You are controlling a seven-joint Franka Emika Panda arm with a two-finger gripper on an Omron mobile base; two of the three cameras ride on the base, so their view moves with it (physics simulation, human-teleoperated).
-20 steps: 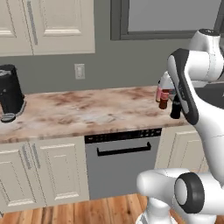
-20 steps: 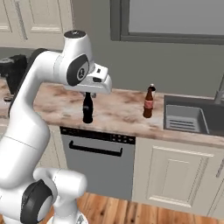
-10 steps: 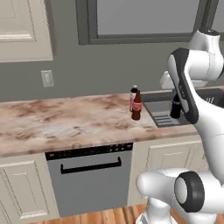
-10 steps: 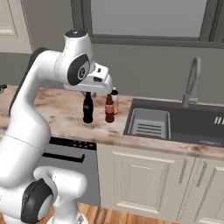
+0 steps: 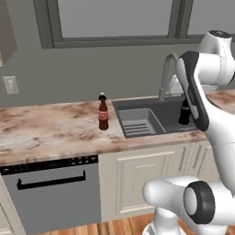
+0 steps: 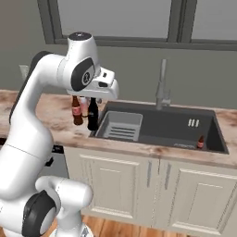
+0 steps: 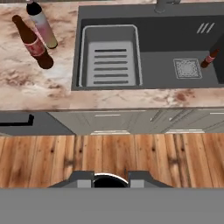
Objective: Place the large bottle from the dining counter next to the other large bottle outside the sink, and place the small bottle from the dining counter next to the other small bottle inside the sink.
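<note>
Kitchen flooring and cabinet fronts are lying nearest the hand camera, so the hand is judged to be hanging short of the worktop's (image 5: 46,133) front edge. The claw (image 6: 94,101) is gripping the small black bottle (image 6: 93,115) by its neck, jaws closed on it, bottle hanging upright and clear of any surface.

Beyond the front edge, the brown bottle (image 7: 33,43) is standing just beside the pinkish white-capped bottle (image 7: 43,26) on the worktop, left of the sink (image 6: 157,125); that half of the task is looking complete.

Inside the basin, the ribbed tray (image 6: 121,127) is occupying the left end, and the other small bottle (image 6: 200,141) is standing near the front right corner, with the faucet (image 6: 162,88) rising at the back edge.

Recommended handling:
- Carry the black bottle over the rim high enough to clear it.
- Travel past the tray towards the right end.
- Lower vertically just beside the small bottle without knocking it.
- Release only once the base is resting flat.
</note>
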